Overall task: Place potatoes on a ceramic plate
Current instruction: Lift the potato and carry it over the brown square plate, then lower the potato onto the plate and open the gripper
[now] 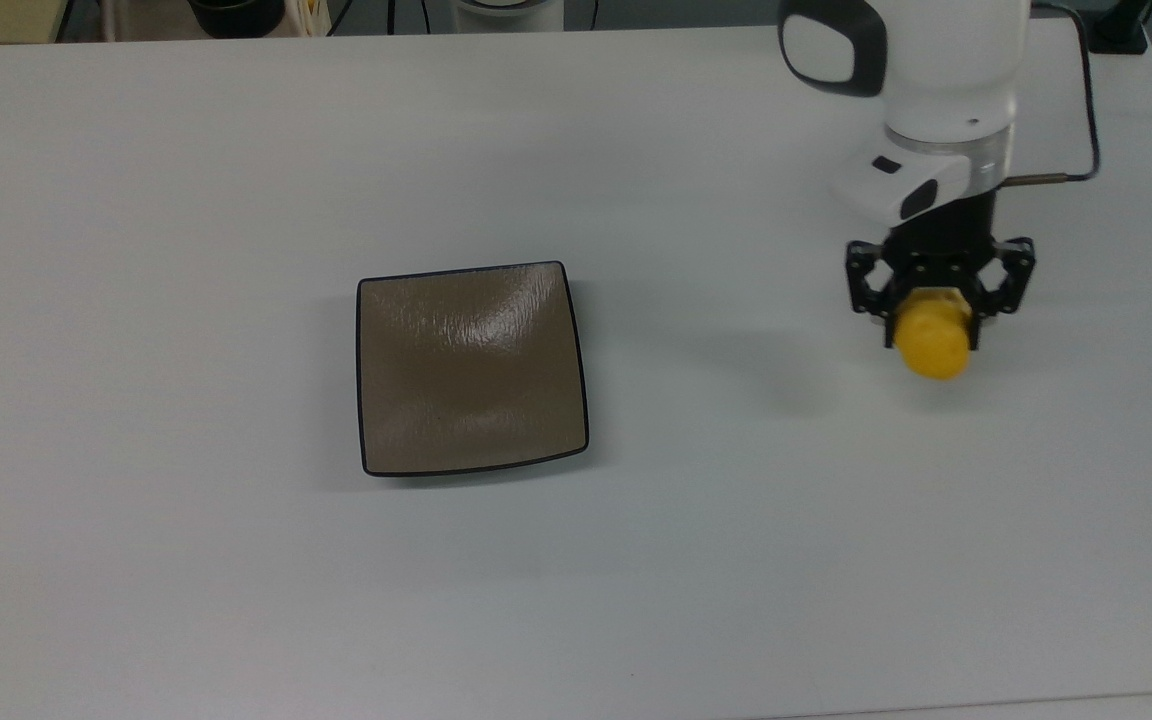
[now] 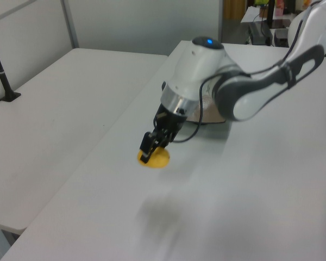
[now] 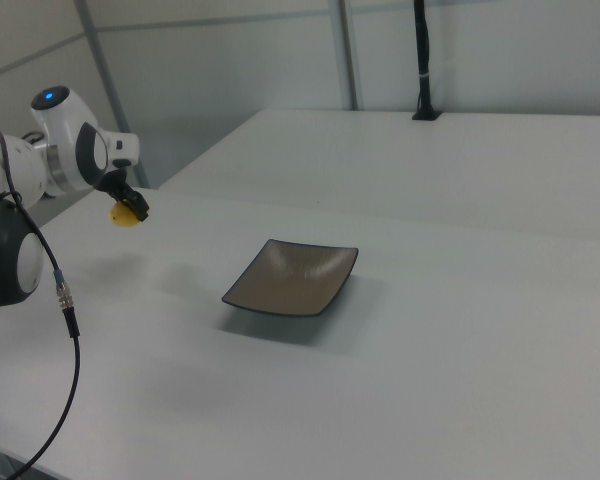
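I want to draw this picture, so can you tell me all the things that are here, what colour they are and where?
Small bright yellow oval potato: one, yellow, held up off the table near the top view's right.
Square glossy brown ceramic plate with a thin black rim: one, brown, lying bare near the table's middle.
Big white table: one, white, under everything.
Thin black cable: one, black, running beside the arm.
White and black robot arm: one, at the top view's upper right.
Black two-finger gripper: one, shut around the potato.
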Motion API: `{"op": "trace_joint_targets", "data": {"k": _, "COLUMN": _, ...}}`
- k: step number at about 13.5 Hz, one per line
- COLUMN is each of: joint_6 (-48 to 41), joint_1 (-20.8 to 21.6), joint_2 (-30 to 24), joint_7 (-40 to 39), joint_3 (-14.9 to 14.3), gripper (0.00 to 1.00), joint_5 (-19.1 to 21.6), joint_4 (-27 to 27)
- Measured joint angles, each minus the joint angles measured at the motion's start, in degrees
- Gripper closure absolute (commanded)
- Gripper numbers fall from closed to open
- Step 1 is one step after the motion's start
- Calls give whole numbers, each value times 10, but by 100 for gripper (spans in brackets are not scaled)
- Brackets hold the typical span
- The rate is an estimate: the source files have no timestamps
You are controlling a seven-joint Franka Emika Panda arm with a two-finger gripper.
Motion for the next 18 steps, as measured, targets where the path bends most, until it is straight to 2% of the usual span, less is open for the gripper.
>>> {"op": "trace_joint_targets", "data": {"k": 2, "joint_6": -68, "joint_1": -12, "joint_2": -31, "joint_7": -80, "joint_3": -19, "gripper": 69, "joint_5": 51, "joint_4": -4}}
{"op": "trace_joint_targets", "data": {"k": 5, "joint_6": -172, "joint_1": -18, "joint_2": -67, "joint_7": -187, "joint_3": -67, "gripper": 69, "joint_5": 90, "joint_4": -6}}
{"op": "trace_joint_targets", "data": {"k": 7, "joint_6": -217, "joint_1": -23, "joint_2": -83, "joint_7": -250, "joint_3": -100, "gripper": 69, "joint_5": 98, "joint_4": -8}}
{"op": "trace_joint_targets", "data": {"k": 12, "joint_6": -221, "joint_1": -46, "joint_2": -91, "joint_7": -340, "joint_3": -174, "gripper": 68, "joint_5": 98, "joint_4": -9}}
{"op": "trace_joint_targets", "data": {"k": 15, "joint_6": -221, "joint_1": -67, "joint_2": -91, "joint_7": -375, "joint_3": -194, "gripper": 68, "joint_5": 98, "joint_4": -10}}
{"op": "trace_joint_targets", "data": {"k": 17, "joint_6": -221, "joint_1": -73, "joint_2": -91, "joint_7": -393, "joint_3": -206, "gripper": 51, "joint_5": 98, "joint_4": -14}}
{"op": "trace_joint_targets", "data": {"k": 18, "joint_6": -221, "joint_1": -76, "joint_2": -91, "joint_7": -398, "joint_3": -209, "gripper": 37, "joint_5": 98, "joint_4": -17}}
